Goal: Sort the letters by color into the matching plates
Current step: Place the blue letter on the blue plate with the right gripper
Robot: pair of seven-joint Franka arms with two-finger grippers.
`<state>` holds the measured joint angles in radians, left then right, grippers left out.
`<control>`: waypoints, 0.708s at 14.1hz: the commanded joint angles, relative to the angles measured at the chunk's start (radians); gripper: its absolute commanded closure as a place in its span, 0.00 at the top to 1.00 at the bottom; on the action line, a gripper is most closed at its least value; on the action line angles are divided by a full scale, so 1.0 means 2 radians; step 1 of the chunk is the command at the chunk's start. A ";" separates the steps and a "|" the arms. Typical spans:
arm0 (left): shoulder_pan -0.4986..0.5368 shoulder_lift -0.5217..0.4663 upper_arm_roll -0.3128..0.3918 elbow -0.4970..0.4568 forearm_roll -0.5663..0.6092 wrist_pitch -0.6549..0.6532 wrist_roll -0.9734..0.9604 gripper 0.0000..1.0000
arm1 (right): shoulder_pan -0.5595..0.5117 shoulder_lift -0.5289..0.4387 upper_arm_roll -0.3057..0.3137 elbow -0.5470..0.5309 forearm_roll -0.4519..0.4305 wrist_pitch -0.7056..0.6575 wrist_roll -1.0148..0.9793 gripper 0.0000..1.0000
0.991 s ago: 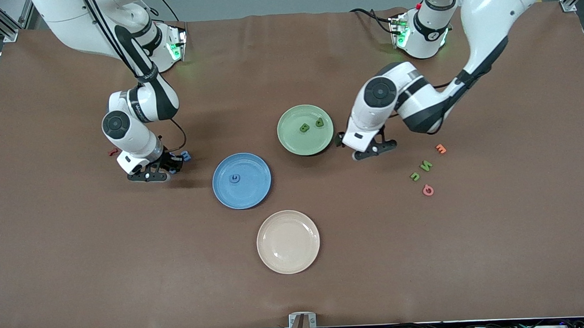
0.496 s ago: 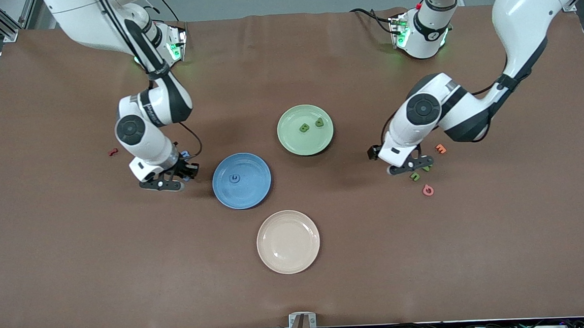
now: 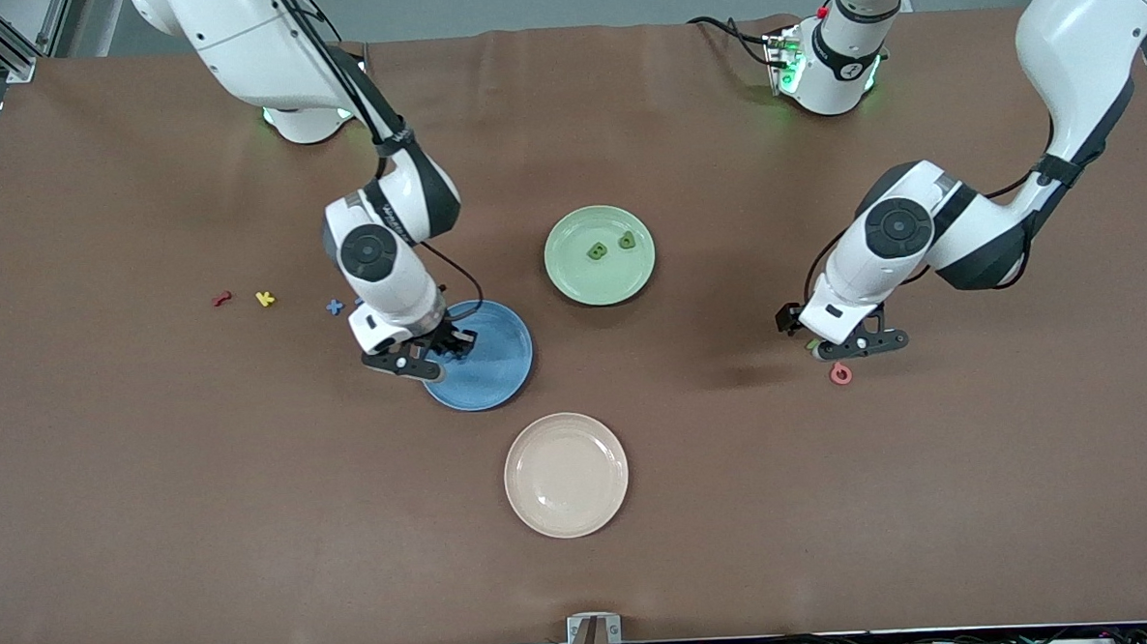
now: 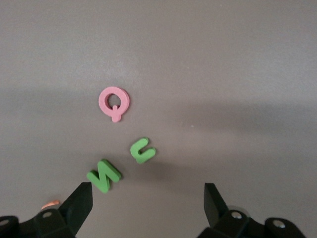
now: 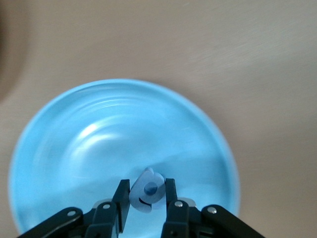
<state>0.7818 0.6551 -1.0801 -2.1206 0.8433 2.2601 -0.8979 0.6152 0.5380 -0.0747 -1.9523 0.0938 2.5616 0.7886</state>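
The right gripper (image 5: 145,198) is clenched on a blue letter (image 5: 146,190), up in the air over the blue plate (image 3: 498,374); in the right wrist view the letter sits pinched between the two fingers (image 5: 121,196) with the plate's bowl spread below it. The left gripper (image 4: 147,198) hangs with its jaws wide apart and nothing between them, over two green letters — an N (image 4: 104,176) and a C (image 4: 142,150) — at the left arm's end of the table; a pink Q (image 4: 114,102) lies just beside the C; an orange scrap (image 4: 50,204) shows at the edge of the left wrist view, too little to name.

The green plate (image 3: 572,278) sits farther from the front camera than the blue one, and holds two green letters (image 3: 596,251), apart from each other; the cream plate (image 3: 566,474) lies nearest the camera; toward the right arm's end, a blue X (image 3: 335,306), a yellow K (image 3: 265,298) and a red letter (image 3: 222,299) lie in a loose row on the table (image 3: 155,495).
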 commanded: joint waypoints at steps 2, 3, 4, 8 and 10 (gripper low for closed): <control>0.004 0.018 0.014 -0.004 0.029 0.043 0.008 0.98 | 0.024 0.066 -0.005 0.086 0.010 -0.008 0.054 0.03; 0.003 0.023 0.017 -0.004 0.034 0.046 0.009 0.95 | 0.025 0.075 -0.005 0.096 0.010 -0.007 0.059 0.03; 0.002 0.027 0.020 -0.004 0.042 0.050 0.008 0.92 | 0.025 0.079 -0.005 0.099 0.011 -0.007 0.060 0.03; -0.001 0.037 0.030 -0.006 0.055 0.059 0.005 0.80 | 0.031 0.080 -0.005 0.103 0.009 -0.014 0.060 1.00; -0.004 0.041 0.033 -0.007 0.058 0.059 0.003 0.75 | 0.034 0.080 -0.005 0.118 0.008 -0.041 0.059 1.00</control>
<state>0.7814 0.7282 -1.0241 -2.1292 0.9319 2.3594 -0.8864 0.6663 0.6812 -0.0775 -1.7667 0.0966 2.5337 0.8979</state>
